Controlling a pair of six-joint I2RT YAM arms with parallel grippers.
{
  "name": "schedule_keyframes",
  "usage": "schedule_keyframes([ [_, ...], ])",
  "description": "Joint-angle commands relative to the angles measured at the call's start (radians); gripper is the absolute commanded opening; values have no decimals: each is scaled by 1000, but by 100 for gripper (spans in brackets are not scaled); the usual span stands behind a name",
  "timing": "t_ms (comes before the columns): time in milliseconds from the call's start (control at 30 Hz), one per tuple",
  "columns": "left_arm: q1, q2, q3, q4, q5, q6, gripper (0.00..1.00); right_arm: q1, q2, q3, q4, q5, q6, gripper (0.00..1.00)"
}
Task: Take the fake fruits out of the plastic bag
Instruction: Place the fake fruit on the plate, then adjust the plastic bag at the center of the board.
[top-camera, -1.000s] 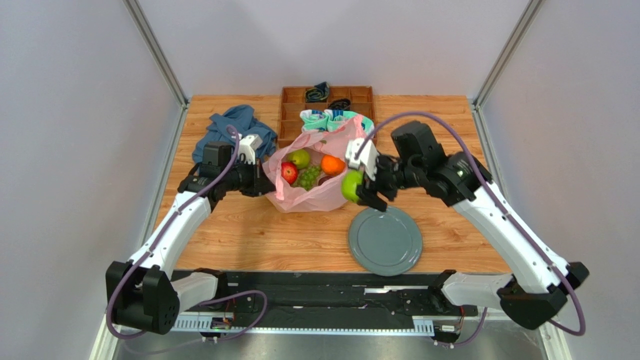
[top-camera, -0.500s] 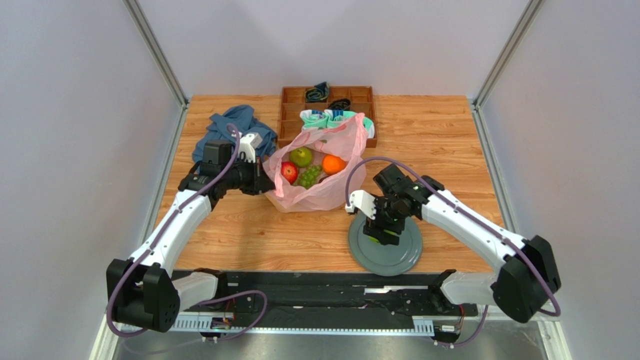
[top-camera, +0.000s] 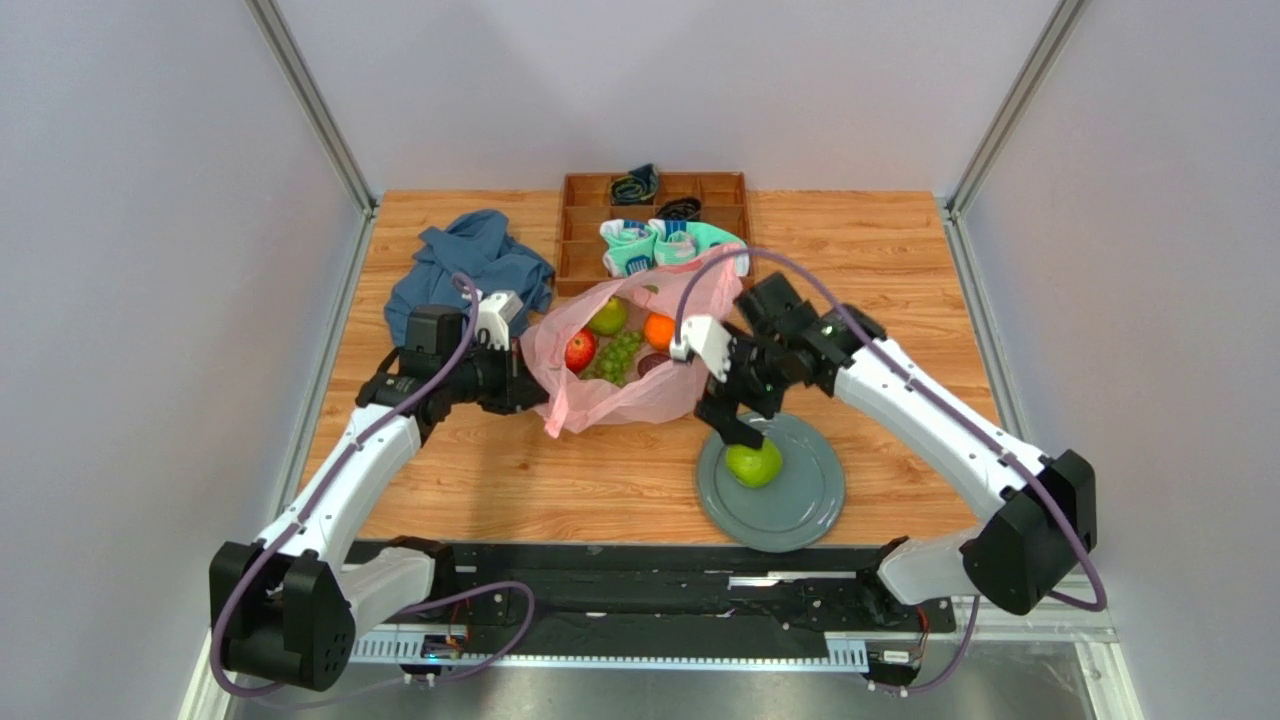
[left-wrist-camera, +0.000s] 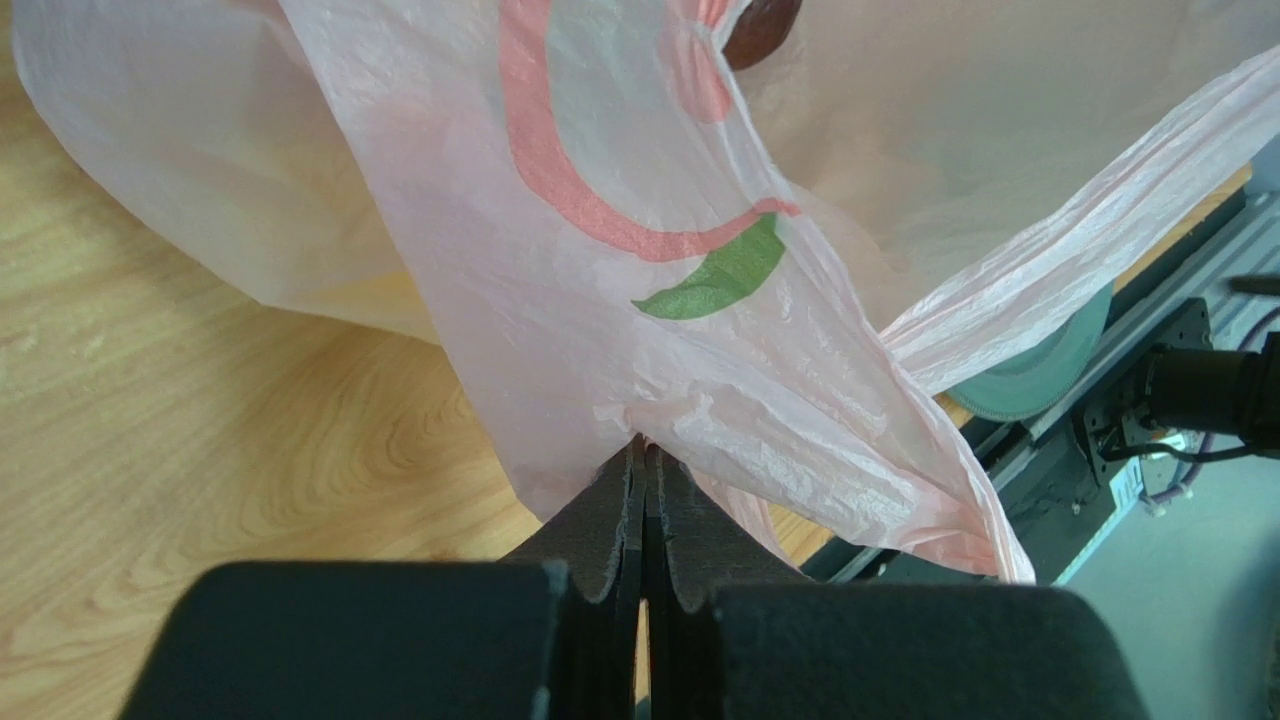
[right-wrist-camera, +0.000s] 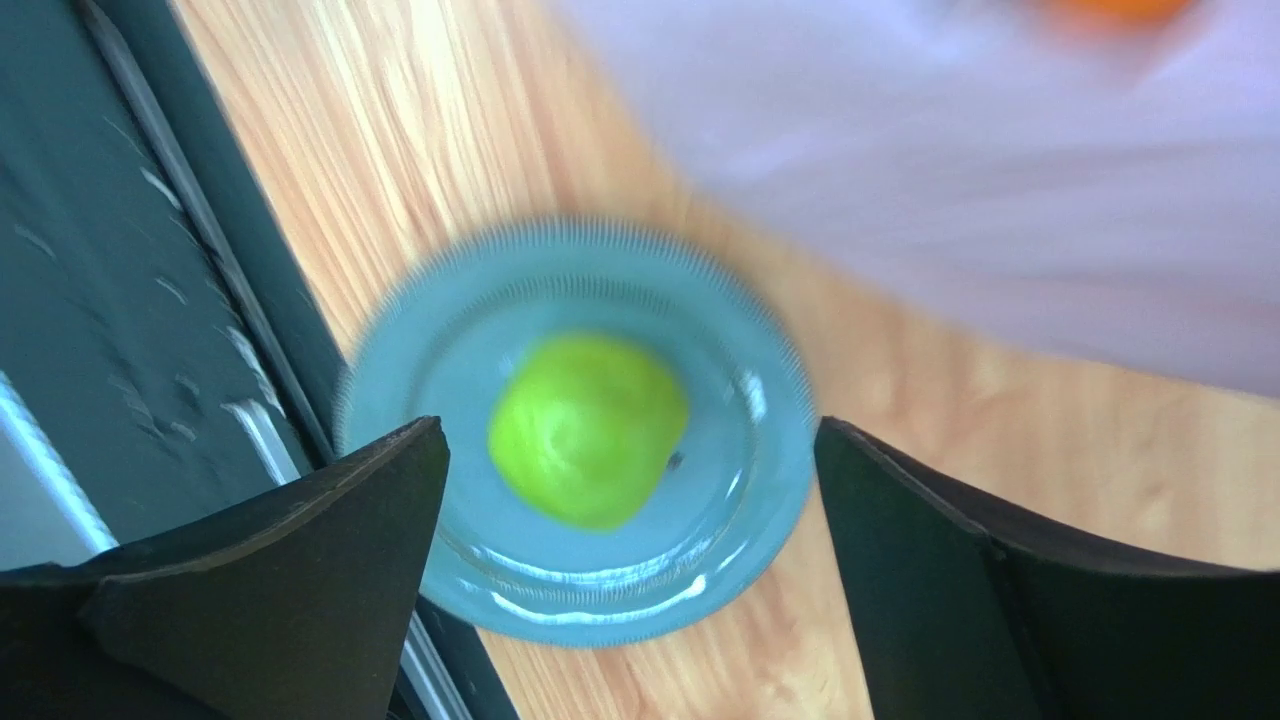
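Pale grey walls close in a wooden table (top-camera: 451, 465), where the plastic bag (top-camera: 631, 393) lies near the middle with its mouth spread open. The only print to be made out is on the bag's film in the left wrist view: a red curved band (left-wrist-camera: 556, 165) and a green leaf shape (left-wrist-camera: 714, 278), a motif rather than lettering. The left gripper (top-camera: 526, 381) is at the bag's left edge, and its own camera shows the two dark jaws pressed together with a fold of the pink film pinched between them (left-wrist-camera: 646, 450). The right gripper (top-camera: 732, 425) hangs over the far edge of the grey plate (top-camera: 804, 503), jaws spread wide and holding nothing. The green apple (top-camera: 754, 462) sits on the plate below them, clear of both fingers (right-wrist-camera: 346, 510), though the right wrist view is blurred. Inside the bag lie a red apple (top-camera: 580, 350), a second green fruit (top-camera: 609, 315), an orange (top-camera: 658, 330), green grapes (top-camera: 616, 357) and a dark plum (top-camera: 651, 365). Behind the bag sit a blue cloth (top-camera: 466, 263), teal-and-white socks (top-camera: 661, 243) and a wooden tray (top-camera: 586, 225).
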Motion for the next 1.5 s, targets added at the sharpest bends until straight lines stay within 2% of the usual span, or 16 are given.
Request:
schedule_keyframes([
  [0,-12,-58,-40,45,-12,-22,0,-1,95,428,-83,-202,143,94],
  [100,-17,-61,-57,62,-6,-25,0,-1,253,674,-90,-277,243,86],
  [267,-29,-78,-71,74,26,-16,0,43,433,813,-15,-317,309,67],
  [400,-30,-133,-74,42,3,-10,0,94,514,785,-4,-240,238,54],
  [500,-29,-181,-76,13,-47,-16,0,121,491,610,60,-64,244,48],
  [533,-24,-191,-62,-16,-98,-33,0,129,474,559,83,-18,279,47],
  [567,-18,-205,-56,-25,-106,-33,0,137,438,439,118,32,290,48],
  [700,0,-219,-46,-49,-78,-34,0,199,321,200,132,65,287,52],
  [733,0,-227,-62,-42,-68,-44,0,203,312,189,126,70,289,52],
  [867,0,-257,-95,-41,-73,-48,0,169,341,293,103,154,255,54],
  [1033,0,-224,-92,-22,-64,-41,0,66,466,470,91,177,226,54],
  [1133,0,-212,-94,-18,-63,-30,0,42,521,488,97,174,191,57],
  [1267,-1,-215,-100,-27,-52,-7,0,38,551,514,114,170,204,71],
  [1400,-59,-254,-91,-119,-184,9,0,61,555,507,140,174,258,74],
  [1467,-90,-274,-92,-128,-183,9,0,86,540,487,181,240,273,75],
])
